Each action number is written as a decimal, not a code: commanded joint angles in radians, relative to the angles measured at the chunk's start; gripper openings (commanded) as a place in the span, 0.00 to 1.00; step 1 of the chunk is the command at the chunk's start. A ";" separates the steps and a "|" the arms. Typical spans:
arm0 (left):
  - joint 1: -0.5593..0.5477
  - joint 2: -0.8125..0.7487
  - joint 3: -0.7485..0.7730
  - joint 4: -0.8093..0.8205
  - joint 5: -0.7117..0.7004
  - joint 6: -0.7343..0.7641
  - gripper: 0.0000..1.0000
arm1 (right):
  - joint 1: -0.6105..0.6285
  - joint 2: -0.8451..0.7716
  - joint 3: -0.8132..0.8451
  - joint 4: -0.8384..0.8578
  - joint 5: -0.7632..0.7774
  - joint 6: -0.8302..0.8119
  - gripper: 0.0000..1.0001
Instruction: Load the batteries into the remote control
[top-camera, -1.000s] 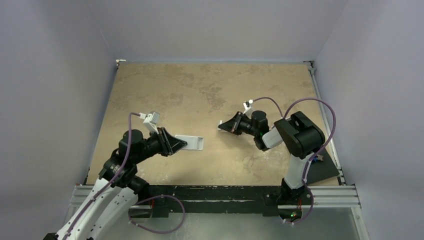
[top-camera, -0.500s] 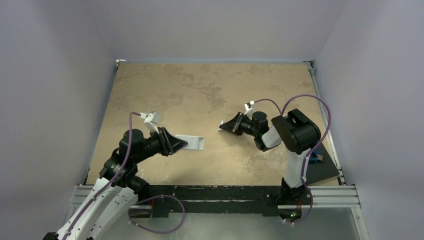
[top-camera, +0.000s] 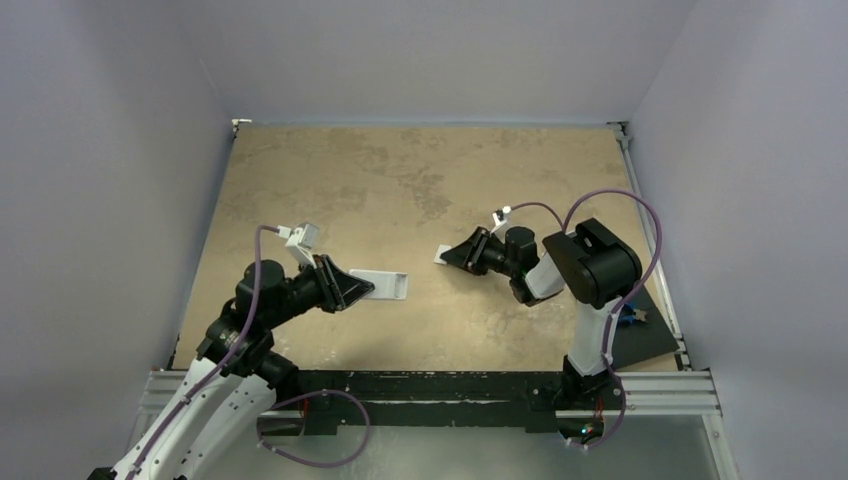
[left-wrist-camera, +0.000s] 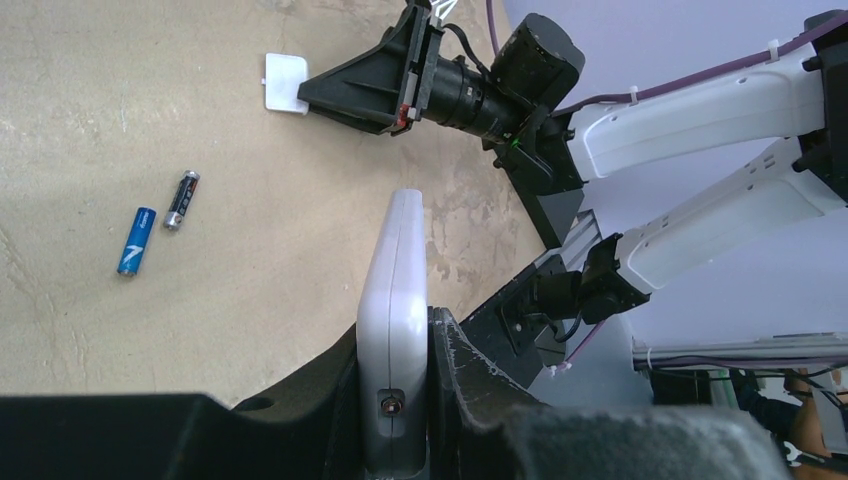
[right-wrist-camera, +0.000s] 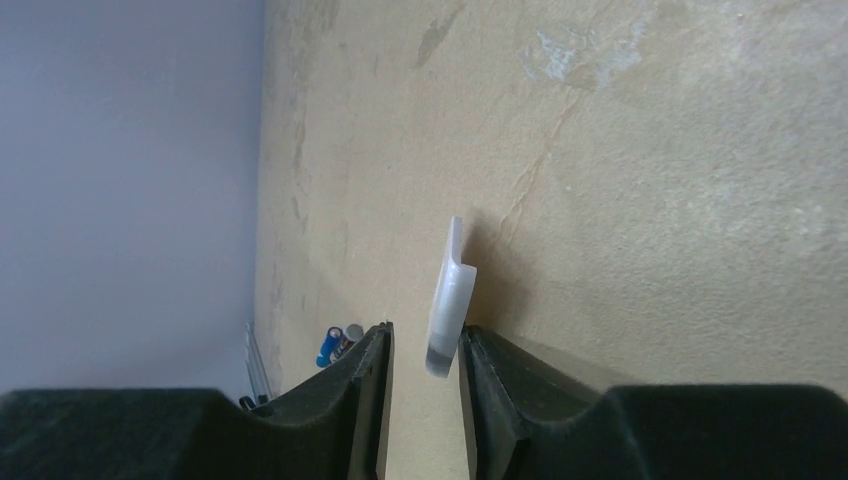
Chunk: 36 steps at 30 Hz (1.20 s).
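White remote control (left-wrist-camera: 392, 290), near end hidden, clamped in left pincer (left-wrist-camera: 393, 345); right pincer (right-wrist-camera: 426, 335) apart around cover (right-wrist-camera: 450, 285).

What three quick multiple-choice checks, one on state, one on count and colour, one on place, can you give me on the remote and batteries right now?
1. The remote control is: A) leaning on the wall B) clamped in the left gripper C) split in two.
2. Batteries in view: A) one, green B) two, one blue, one dark C) three, all red.
3. The batteries lie: A) inside the remote control B) on top of it C) loose on the table, apart from it.
Key: 1 B, the jaws pinch the remote's near end; 2 B, both wrist views show that pair; 3 C, they rest side by side on bare tabletop.
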<state>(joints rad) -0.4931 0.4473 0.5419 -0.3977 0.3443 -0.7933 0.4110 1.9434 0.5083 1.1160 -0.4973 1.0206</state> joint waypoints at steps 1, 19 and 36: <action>0.002 -0.013 0.007 0.030 0.008 -0.007 0.00 | -0.003 -0.046 -0.013 -0.022 0.042 -0.025 0.38; 0.002 -0.015 0.013 0.033 0.015 -0.007 0.00 | 0.030 -0.213 0.060 -0.478 0.191 -0.146 0.48; 0.002 -0.032 0.037 -0.002 0.022 0.006 0.00 | 0.089 -0.130 0.092 -0.411 0.225 -0.054 0.49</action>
<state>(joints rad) -0.4931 0.4267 0.5419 -0.4137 0.3527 -0.7929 0.4877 1.7744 0.5758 0.7177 -0.3214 0.9421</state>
